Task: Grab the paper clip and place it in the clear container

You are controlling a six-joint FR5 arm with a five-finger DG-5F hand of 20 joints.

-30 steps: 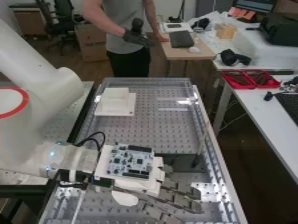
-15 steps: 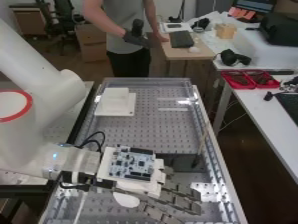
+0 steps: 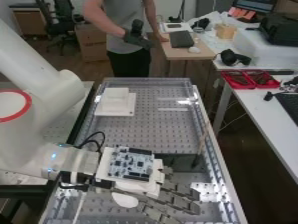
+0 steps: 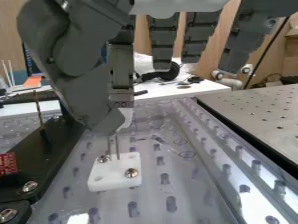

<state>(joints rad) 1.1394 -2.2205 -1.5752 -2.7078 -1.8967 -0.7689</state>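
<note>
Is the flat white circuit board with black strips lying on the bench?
No, the circuit board sits on the white back of the robot's hand.

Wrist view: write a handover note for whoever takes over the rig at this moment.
Hand: low above the white block; whether it grips anything is hidden.
Paper clip: probably the two thin metal wires upright at the block, their upper ends hidden behind the hand.
Done: hand is at the wires.
Left: confirm the grip, lift the clip off the block, place it in the clear container.
</note>
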